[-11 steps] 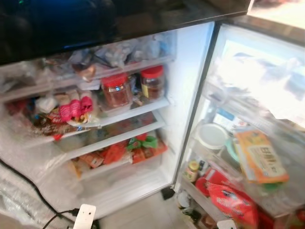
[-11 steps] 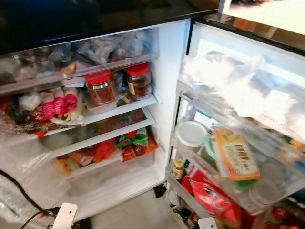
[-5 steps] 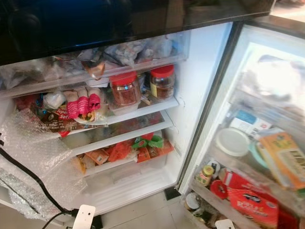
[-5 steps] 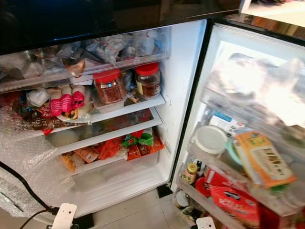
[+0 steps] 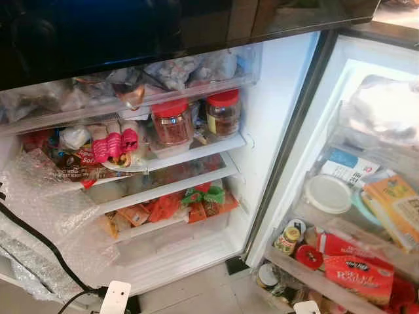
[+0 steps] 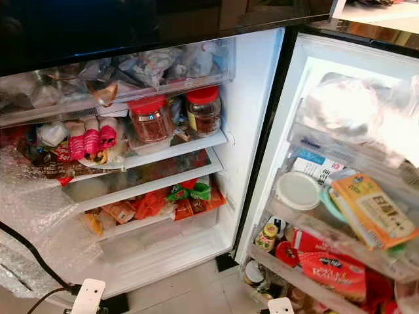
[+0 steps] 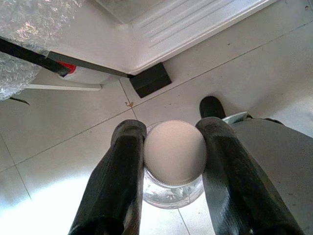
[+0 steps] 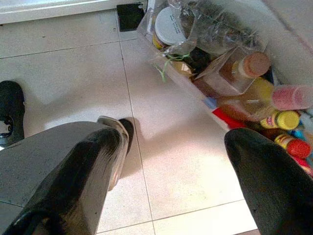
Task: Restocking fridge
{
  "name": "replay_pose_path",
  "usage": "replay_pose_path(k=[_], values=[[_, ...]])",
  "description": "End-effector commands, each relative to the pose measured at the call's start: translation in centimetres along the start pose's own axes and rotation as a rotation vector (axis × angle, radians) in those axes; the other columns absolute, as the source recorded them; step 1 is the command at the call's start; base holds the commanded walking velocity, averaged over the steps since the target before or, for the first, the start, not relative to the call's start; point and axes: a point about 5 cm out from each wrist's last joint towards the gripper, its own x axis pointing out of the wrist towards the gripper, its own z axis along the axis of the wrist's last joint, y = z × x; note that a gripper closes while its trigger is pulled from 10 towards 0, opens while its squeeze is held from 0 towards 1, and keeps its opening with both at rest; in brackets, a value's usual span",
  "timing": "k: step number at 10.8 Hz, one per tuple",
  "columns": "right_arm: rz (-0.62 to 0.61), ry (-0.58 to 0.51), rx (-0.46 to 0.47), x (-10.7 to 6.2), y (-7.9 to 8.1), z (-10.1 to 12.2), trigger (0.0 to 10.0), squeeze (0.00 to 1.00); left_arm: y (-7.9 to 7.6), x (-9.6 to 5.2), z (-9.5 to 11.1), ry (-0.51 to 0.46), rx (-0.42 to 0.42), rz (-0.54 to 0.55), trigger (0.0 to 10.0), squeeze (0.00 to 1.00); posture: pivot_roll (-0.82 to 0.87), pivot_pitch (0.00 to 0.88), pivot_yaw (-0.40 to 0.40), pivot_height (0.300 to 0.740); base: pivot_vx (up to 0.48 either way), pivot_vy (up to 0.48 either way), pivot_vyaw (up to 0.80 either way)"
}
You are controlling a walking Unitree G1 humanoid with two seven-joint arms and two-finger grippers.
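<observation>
The fridge (image 5: 275, 111) stands open before me, its shelves packed with food. Two red-lidded jars (image 5: 171, 122) (image 5: 223, 112) share the second shelf, with pink-wrapped packets (image 5: 111, 144) to their left. Orange and green packets (image 5: 190, 204) lie on a lower shelf. In the left wrist view my left gripper (image 7: 171, 131) is shut on a clear glass jar with a white lid (image 7: 174, 152), held low over the tiled floor. My right gripper (image 8: 176, 142) hangs open with nothing in it, above the floor beside the door's bottom shelf (image 8: 181, 73).
The open door (image 5: 366, 216) on the right carries a white-lidded tub (image 5: 327, 193), an orange carton (image 5: 396, 209) and a red packet (image 5: 359, 277). Bubble wrap (image 5: 46, 209) and a black cable (image 5: 39, 245) lie at lower left. The fridge's bottom level (image 5: 177, 252) is bare.
The head view has swung, so the fridge and its door sit further right in the picture and are sharper. Nothing inside the fridge has moved.
</observation>
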Motion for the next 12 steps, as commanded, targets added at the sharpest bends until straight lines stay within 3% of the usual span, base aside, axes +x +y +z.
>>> replay_pose_path(k=[1, 3, 12], values=[[0.014, 0.012, -0.002, -0.09, 0.48, -0.45, 10.0, 0.0, 0.32, -0.13, -0.69, 0.02, 0.014, 0.013, 10.0, 0.0, -0.12, 0.056, 0.021, 0.74, 0.0, 0.0, 0.0], [0.015, 0.003, -0.015, -0.06, 0.63, -0.32, 10.0, 0.0, 0.32, -0.13, -0.68, 0.02, 0.014, 0.013, 10.0, 0.0, -0.12, 0.055, 0.02, 0.74, 0.0, 0.0, 0.28], [0.01, 0.001, -0.011, -0.08, 0.32, -0.3, 10.0, 0.0, 0.3, -0.14, -0.7, 0.018, 0.015, 0.013, 10.0, 0.0, -0.12, 0.051, 0.02, 0.74, 0.0, 0.0, 0.75]])
